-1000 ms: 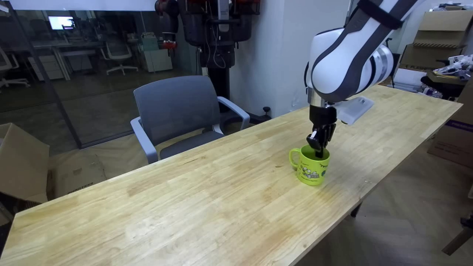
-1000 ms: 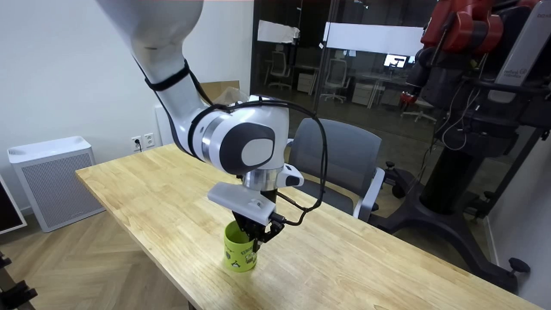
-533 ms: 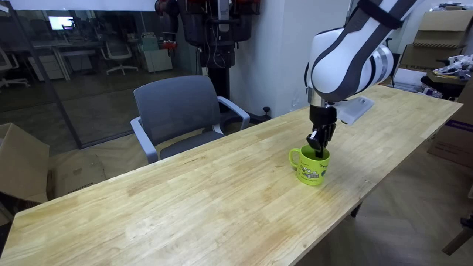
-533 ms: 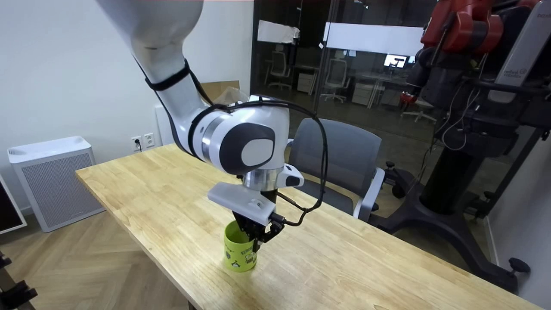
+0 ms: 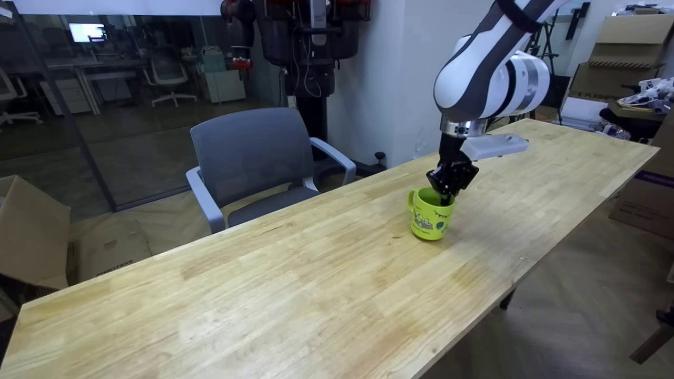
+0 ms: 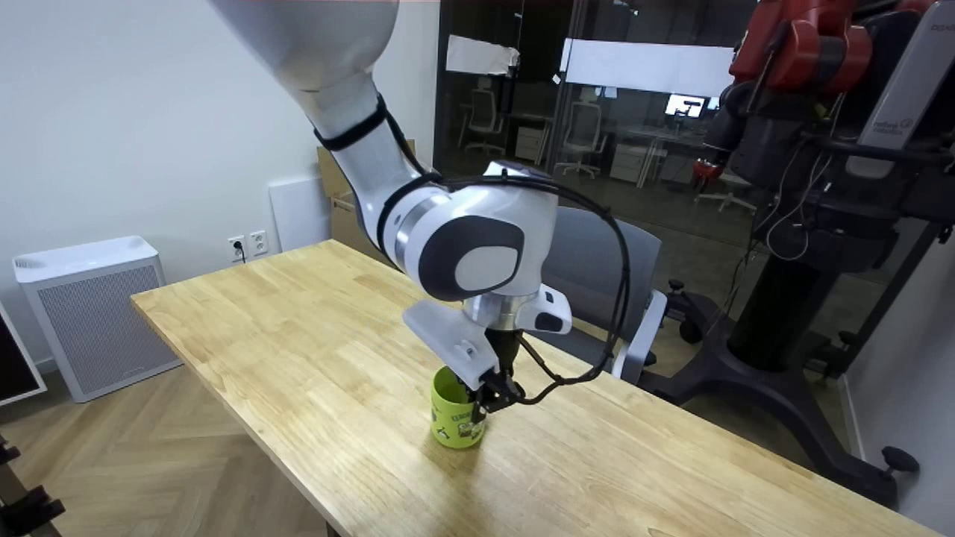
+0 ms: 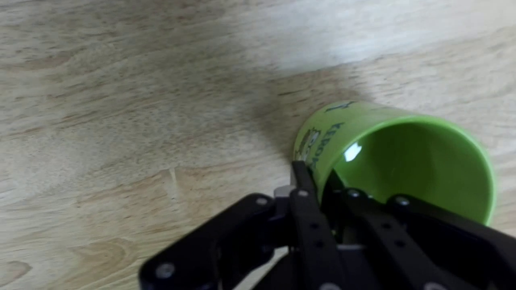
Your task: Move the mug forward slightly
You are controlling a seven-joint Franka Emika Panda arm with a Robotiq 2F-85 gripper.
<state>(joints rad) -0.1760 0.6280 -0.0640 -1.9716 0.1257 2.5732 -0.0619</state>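
In an exterior view, a lime-green mug (image 5: 427, 218) with cartoon prints is between three and four o'clock from the centre, over the pale wood worktop (image 5: 253, 295); its handle (image 5: 410, 199) points to about ten o'clock. My white and dark grey arm (image 5: 489, 73) reaches down to it from one o'clock, and I have the black end effector (image 7: 317, 175) pinched on the mug's wall. In the wrist view it comes in from six o'clock, its slim fingers (image 7: 301, 179) astride the rim, one outside and one inside, near nine o'clock on the round opening. The mug looks close to upright; I cannot tell whether its base touches the wood. A grey office chair (image 5: 258, 152) stands beyond the worktop's edge, between nine and ten o'clock from the mug.
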